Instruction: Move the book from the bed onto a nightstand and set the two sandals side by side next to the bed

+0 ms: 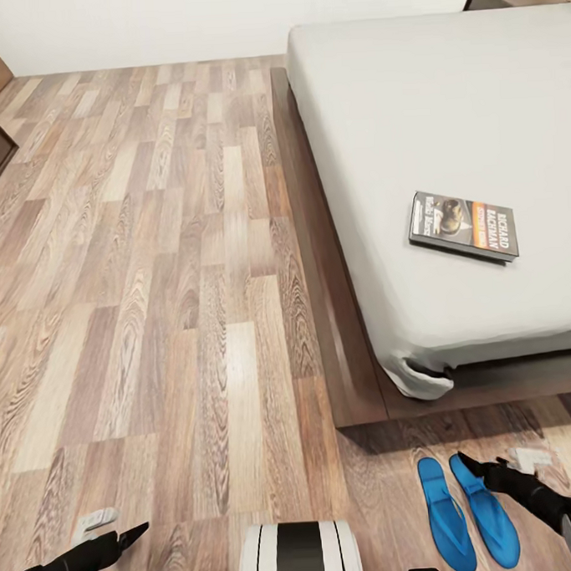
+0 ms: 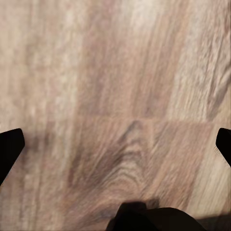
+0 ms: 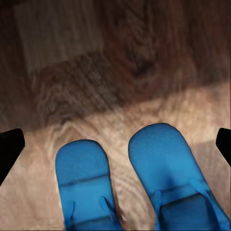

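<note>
Bed (image 1: 444,110) fills the far right, its grey mattress carrying the book (image 1: 463,226) near the near edge. Sandals (image 1: 467,513) lie side by side on the floor (image 1: 168,283) just near of the bed's foot. Left gripper (image 1: 135,532) and right gripper (image 1: 472,464) both gape wide, holding nothing, the right hovering over the sandals.

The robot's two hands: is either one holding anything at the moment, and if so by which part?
Nothing is held. The right gripper hangs open above the two sandals on the floor, fingers apart. The left gripper is open over bare floor.
</note>
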Available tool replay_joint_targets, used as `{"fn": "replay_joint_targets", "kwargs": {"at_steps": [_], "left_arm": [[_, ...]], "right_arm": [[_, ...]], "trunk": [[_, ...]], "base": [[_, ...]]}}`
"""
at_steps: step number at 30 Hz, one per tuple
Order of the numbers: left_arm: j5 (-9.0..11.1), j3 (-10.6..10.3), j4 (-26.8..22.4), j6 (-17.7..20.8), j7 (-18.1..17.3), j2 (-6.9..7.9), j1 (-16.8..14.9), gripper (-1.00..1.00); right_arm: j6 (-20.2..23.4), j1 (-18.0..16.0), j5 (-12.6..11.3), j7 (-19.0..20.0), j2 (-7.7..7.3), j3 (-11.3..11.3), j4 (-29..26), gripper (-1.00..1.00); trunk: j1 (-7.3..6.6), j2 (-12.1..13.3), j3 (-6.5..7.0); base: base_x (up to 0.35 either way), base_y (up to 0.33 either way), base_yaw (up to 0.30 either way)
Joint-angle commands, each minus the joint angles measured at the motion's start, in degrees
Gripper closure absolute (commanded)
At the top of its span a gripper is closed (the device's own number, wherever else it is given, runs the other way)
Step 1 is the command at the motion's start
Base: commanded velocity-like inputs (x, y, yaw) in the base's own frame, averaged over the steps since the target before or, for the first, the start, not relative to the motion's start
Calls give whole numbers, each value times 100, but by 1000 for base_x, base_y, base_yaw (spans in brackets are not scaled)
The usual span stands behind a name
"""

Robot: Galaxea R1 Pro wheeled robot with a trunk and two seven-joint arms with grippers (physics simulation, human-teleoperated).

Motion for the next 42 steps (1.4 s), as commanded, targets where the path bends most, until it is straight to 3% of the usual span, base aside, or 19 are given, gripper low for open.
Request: {"fn": "replay_joint_targets", "kwargs": {"at_steps": [1,4,5,8,15,18,22,42], "left_arm": [[40,13,2,60,-24,3,-2,-100],[49,15,2,60,-27,14,1,-100],[51,13,2,57,-28,16,5,-100],[37,-5,2,38,-27,-19,6,-100],[41,-7,2,26,-19,-52,7,-100],[24,-4,2,25,1,-208,7,-100],[19,-3,9,25,19,-262,7,-100],[22,1,82,32,193,-321,7,-100]], "right_arm": [[31,36,-47,225,2,-34,118,-100],[26,224,-299,946,-28,-92,1113,-100],[21,274,-370,1238,-104,-117,1788,-100],[-33,293,-392,1592,-144,-102,2140,-100],[-326,298,-378,1810,-148,-80,2258,-100],[-399,298,-375,1817,-149,-79,2270,-100],[-418,298,-378,1818,-149,-79,2273,-100],[-427,298,-353,1778,-87,-70,2274,-100]], "trunk": [[-3,0,20],[-11,4,86],[-14,6,109],[-21,10,175],[-39,19,330],[-47,23,397],[-57,28,485],[-109,55,928]], "base": [[0,0,0],[0,0,0],[0,0,0],[0,0,0],[0,0,0],[0,0,0],[0,0,0],[0,0,0]]}}
